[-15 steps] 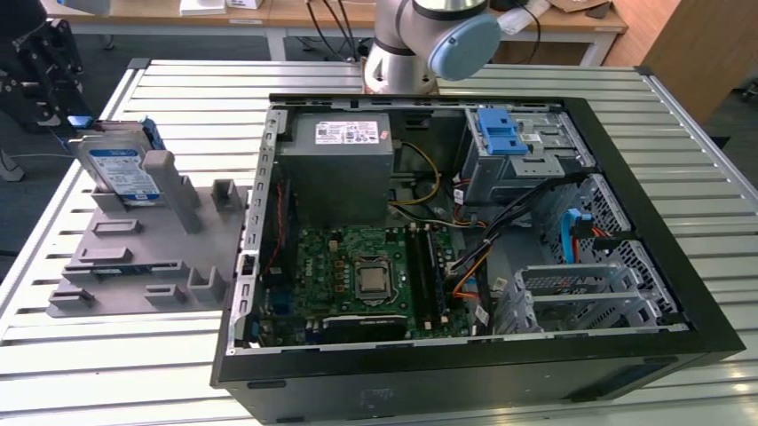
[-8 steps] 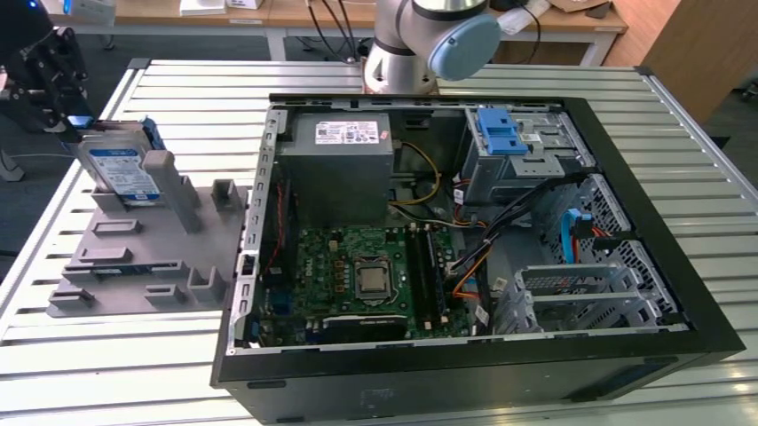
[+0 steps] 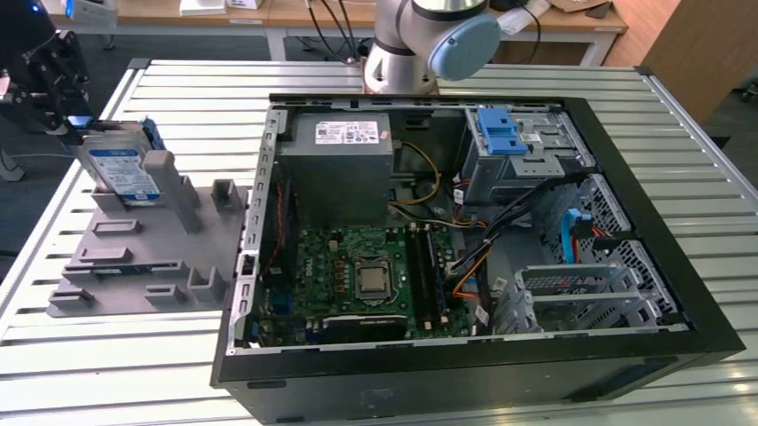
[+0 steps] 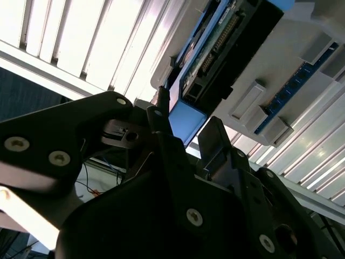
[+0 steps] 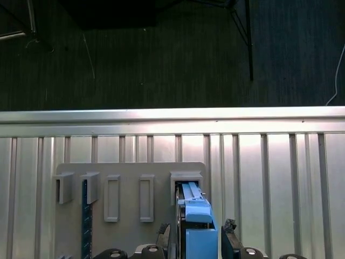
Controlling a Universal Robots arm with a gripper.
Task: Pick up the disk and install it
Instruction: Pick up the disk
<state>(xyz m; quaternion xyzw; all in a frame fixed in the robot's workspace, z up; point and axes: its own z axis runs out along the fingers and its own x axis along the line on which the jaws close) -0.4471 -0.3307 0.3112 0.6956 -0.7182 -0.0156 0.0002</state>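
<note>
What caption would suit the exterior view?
Gripper at the disk standing in a grey holder, next to an open computer case.

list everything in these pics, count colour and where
disk: 1, silver with blue carrier, upright in the holder
holder: 1, grey, on the table, to the exterior view's left of the case
computer case: 1, black, open, mid-table
power supply: 1, grey, inside the case
motherboard: 1, green, inside the case
drive cage: 1, grey with blue handle, inside the case
table: 1, silver, slatted
arm: 1, grey with blue cap, behind the case
gripper: 1, black, at the disk's blue carrier
</note>
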